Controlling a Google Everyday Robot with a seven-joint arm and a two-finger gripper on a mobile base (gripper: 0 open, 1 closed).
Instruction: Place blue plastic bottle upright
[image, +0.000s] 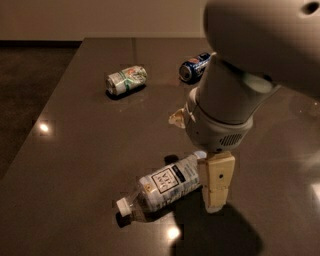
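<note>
Three containers lie on their sides on the dark table (75, 165) in the single camera view. Nearest the bottom edge is the blue plastic bottle (162, 187), flat on the tabletop, not upright. Its white cap (122, 206) points toward 8 o'clock and its base toward 2 o'clock, with the pale label and its dark square logo facing up.

The gripper (216, 192) hangs at the bottle's 3 o'clock end. It is a cream-coloured piece pointing straight down, and it overlaps the bottle's base in the picture. Whether it touches the bottle cannot be told, but the claw is released. Above it the broad pale arm (235, 100) fills the frame from 12 to 3 o'clock.

From the bottle, the green-and-white can (126, 80) lies well apart at 11 o'clock. The dark blue can (195, 66) lies at 1 o'clock, partly hidden behind the arm. A dark shadow (215, 237) spreads over the table at 5 o'clock from the bottle, beneath the gripper.
</note>
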